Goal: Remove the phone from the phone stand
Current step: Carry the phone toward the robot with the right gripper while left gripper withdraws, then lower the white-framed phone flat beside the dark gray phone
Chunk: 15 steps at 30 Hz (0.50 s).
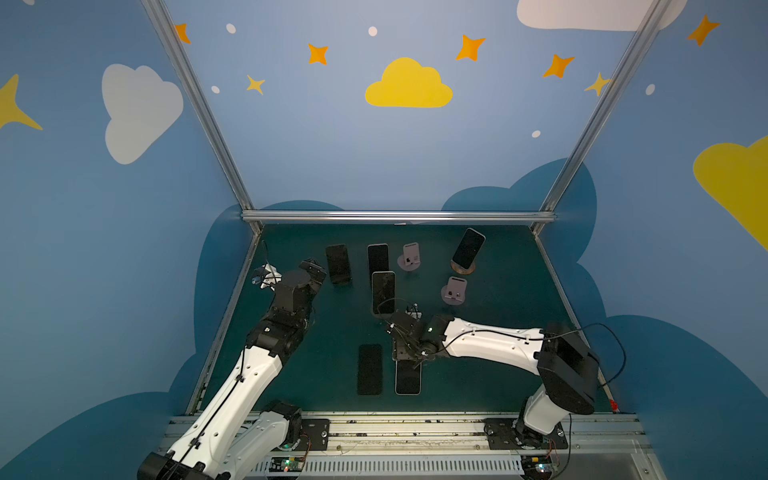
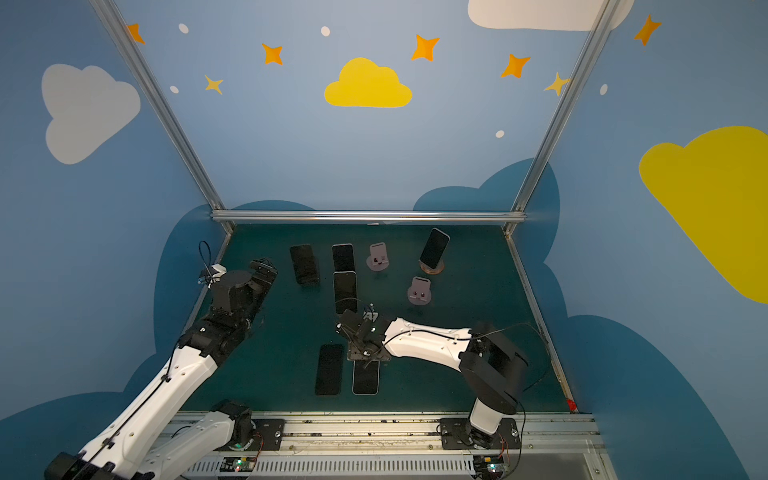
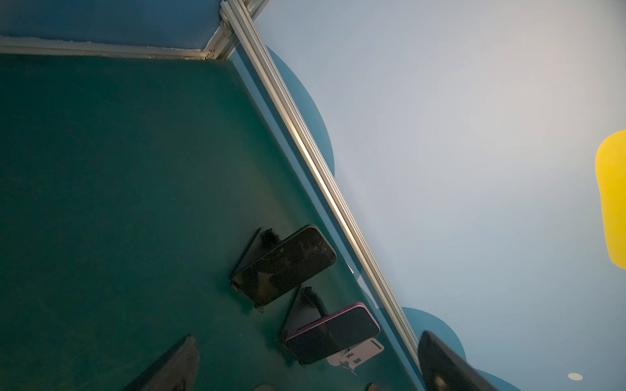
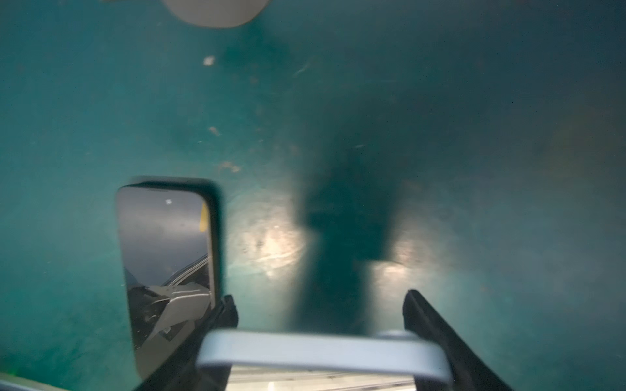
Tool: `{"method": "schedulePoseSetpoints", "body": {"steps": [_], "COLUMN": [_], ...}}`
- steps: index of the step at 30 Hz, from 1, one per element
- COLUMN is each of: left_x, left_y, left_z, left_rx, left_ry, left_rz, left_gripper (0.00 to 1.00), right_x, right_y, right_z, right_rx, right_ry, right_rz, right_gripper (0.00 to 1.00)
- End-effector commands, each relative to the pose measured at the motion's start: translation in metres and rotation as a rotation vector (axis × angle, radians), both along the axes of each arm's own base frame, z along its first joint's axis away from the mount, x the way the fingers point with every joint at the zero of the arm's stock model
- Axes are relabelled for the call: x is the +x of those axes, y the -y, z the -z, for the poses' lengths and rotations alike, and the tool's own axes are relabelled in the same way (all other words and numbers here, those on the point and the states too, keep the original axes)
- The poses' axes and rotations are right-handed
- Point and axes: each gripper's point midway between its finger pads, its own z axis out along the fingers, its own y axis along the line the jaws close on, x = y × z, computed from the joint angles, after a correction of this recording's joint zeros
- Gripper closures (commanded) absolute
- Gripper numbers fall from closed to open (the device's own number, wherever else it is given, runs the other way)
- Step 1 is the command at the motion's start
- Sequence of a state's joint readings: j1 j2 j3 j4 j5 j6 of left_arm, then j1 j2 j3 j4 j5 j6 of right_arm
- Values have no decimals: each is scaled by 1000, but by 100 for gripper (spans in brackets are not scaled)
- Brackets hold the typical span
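Right claw (image 4: pixel 320 295): clamped on the pale-edged phone's (image 4: pixel 321 352) sides, holding it flat, likely to lay it down.
Phone: directly under that claw, low over the table (image 1: pixel 478 390); contact unclear.
Pink stand (image 1: pixel 454 291): empty, beyond the right claw.
Left claw (image 1: pixel 312 270): jaws wide apart, empty, beside a propped black phone (image 1: pixel 338 264).

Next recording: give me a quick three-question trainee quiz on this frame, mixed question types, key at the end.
1. How many round-based mauve phone stands are empty?
2. True or false: the left gripper is shut on a phone.
3. The silver-edged phone is: A) between the fingers of the right gripper; B) propped on a mauve stand; C) in the left gripper.
Key: 1) two; 2) false, it is open and holds nothing; 3) A.
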<state>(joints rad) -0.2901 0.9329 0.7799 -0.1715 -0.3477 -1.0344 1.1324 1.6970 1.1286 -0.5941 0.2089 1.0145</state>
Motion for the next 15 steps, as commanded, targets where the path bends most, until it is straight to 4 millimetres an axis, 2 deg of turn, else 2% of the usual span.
{"method": "schedulePoseSetpoints", "body": {"steps": [1, 6, 15], "left_x": [2, 3, 5], "left_y": [4, 8, 15], "left_z": [-11, -8, -7], "left_rx": [-24, -42, -60], "left_ry": [20, 14, 7], "left_rz": [17, 35, 66], "left_gripper": [0, 0, 0], "right_x": [2, 2, 2], "right_y": [-18, -23, -19], "right_z": [-9, -5, 9], "right_rx": [50, 37, -21], "right_ry": [4, -6, -16], "right_rz": [3, -5, 1], "right_gripper": [45, 45, 45]}}
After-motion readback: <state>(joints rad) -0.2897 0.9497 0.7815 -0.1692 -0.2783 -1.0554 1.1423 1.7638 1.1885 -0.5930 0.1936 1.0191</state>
